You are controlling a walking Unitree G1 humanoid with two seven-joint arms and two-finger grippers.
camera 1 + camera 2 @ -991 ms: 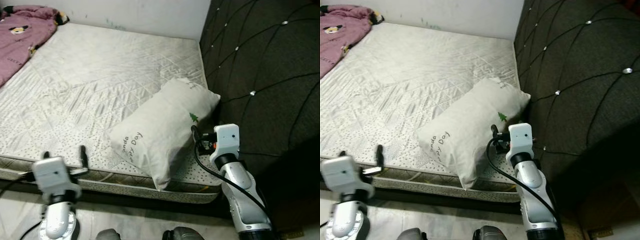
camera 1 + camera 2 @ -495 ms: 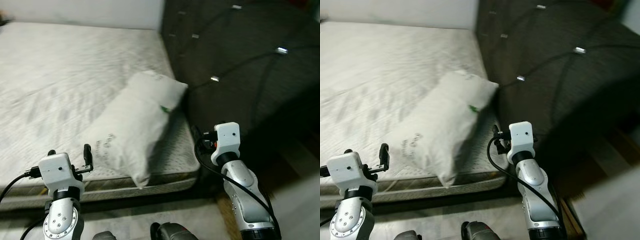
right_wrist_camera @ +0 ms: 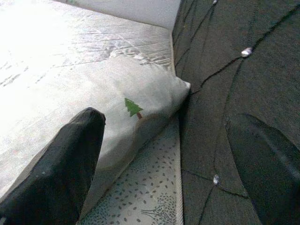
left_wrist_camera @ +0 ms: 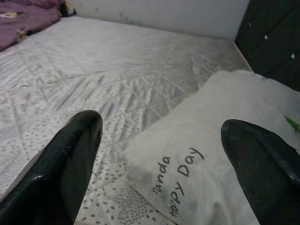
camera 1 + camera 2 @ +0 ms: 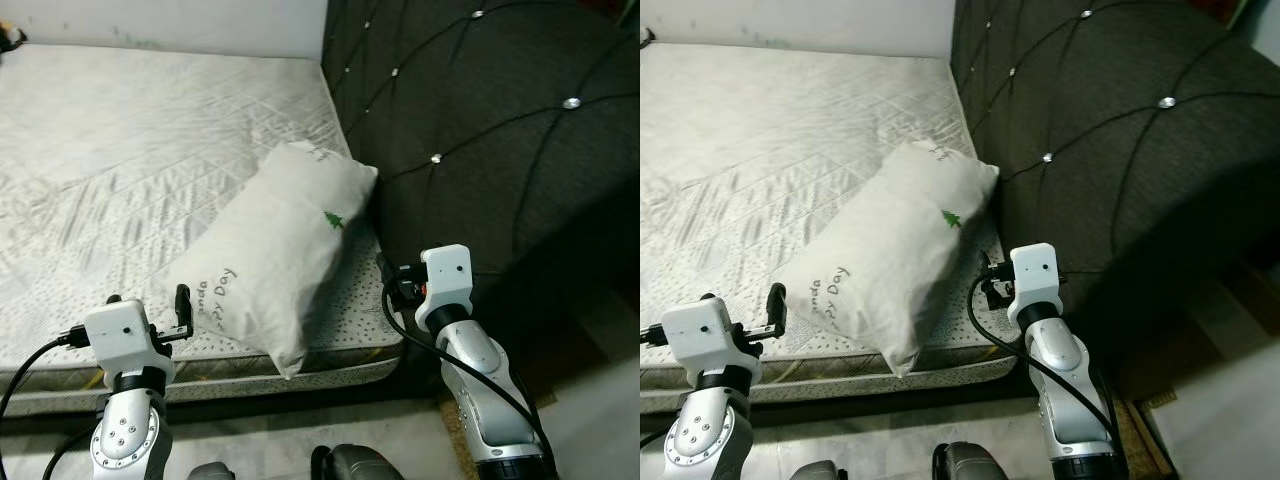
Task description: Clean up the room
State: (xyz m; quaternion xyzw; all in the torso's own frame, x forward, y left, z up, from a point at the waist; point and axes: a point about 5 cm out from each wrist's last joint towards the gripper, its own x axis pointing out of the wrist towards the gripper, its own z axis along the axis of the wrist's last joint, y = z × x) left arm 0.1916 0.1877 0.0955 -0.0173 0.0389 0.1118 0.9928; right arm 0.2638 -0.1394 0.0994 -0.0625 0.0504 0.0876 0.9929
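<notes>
- One white pillow (image 5: pixel 272 258) lay aslant on the bare quilted mattress (image 5: pixel 130 150), near the bed's front edge, its far corner close to the dark tufted headboard (image 5: pixel 500 130).
- It bore dark handwritten lettering near its lower end and a small green tree (image 5: pixel 333 218) toward its upper end.
- The left pincer (image 4: pixel 164 159) hung before the bed's front edge, just beside the pillow's lower end, fingers spread wide and holding nothing; in the left wrist view the lettered end of the pillow lay between the two black fingers (image 4: pixel 65 164).
- The right pincer (image 3: pixel 173 159) stood near the mattress corner, between the pillow and the headboard; its fingers were also wide apart and empty, one finger (image 3: pixel 61 159) on the pillow's side, the other against the dark upholstery.
- In the right wrist view the tree-marked end of the pillow reached toward the headboard, with a strip of dotted mattress fabric beside it.
- A purple blanket (image 4: pixel 28 16) was bunched at the far corner of the bed, well apart from the pillow, against the pale wall (image 5: pixel 170 20).
- Silver studs (image 5: pixel 1166 102) dotted the headboard where its seams crossed.
</notes>
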